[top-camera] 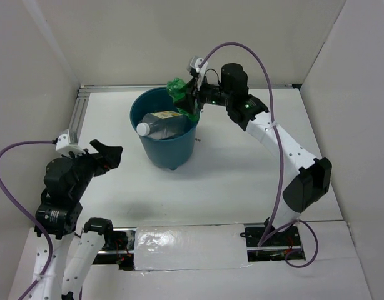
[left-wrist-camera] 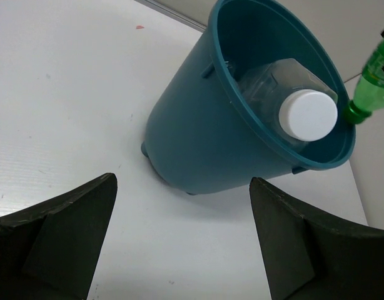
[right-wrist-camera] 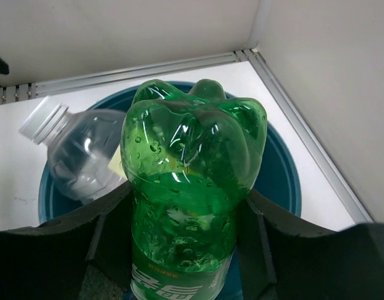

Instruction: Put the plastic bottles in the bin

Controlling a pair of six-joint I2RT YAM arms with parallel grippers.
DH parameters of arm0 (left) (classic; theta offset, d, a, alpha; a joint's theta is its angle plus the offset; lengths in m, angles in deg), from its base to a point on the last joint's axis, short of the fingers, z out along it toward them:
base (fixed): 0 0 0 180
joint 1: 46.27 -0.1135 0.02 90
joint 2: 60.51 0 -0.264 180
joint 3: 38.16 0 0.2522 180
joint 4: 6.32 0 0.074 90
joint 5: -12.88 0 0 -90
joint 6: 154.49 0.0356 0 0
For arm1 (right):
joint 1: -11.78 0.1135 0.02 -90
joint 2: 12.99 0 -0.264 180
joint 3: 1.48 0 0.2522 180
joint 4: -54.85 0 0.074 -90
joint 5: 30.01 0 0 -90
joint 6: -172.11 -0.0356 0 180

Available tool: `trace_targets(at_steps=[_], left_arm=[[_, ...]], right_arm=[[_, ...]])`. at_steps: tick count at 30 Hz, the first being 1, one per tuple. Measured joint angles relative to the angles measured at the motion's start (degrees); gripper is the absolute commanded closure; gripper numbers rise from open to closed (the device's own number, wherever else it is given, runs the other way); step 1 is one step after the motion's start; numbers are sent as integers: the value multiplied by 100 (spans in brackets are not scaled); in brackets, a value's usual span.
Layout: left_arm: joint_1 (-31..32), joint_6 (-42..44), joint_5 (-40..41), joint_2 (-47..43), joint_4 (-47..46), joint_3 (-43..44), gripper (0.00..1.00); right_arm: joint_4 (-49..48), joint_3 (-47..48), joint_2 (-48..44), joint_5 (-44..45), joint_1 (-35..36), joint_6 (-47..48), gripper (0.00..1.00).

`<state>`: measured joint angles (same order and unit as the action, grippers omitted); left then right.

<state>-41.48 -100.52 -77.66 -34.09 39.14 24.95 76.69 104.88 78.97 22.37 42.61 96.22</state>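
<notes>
My workspace: all white, evenly lit.
I see a white table (top-camera: 229, 187) boxed by white panels (top-camera: 179, 37) at 9, 12 and 3 o'clock, an aluminium rail (top-camera: 123, 88) along its 12 o'clock edge, and taped clear film (top-camera: 192, 247) at 6.

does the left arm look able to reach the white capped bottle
Probably yes: the open left end effector faces the bin, the clear bottle leans cap-first toward that side, and the right end effector holds the green bottle at the far rim.
</notes>
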Motion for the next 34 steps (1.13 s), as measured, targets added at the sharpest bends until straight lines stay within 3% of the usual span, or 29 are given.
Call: trace_targets(at_steps=[3,6,7,9,18,27,30,34], left_arm=[[0,50,-173,-55,-33,-2,0],[0,136,-299,-68,-46,-7,0],[0,146,-337,-76,-46,-13,0],[0,162,-400,-114,-48,-26,0],[0,317,-758,-258,-127,-114,0],[0,636,-1377,-195,-448,-125,0],[0,741,-1685,-90,-636,-125,0],[0,748,-2076,31,-951,-192,0]], right_arm=[[0,372,260,-9,4,-70,72],[7,706,501,-7,4,-120,42],[20,785,564,-7,4,-133,21],[138,925,684,7,4,-219,0],[667,1727,850,111,-157,-280,0],[2037,2273,743,1113,-1919,-903,0],[2461,1733,452,1891,-2326,-1045,0],[2540,-153,-496,2559,-2308,-1016,0]])
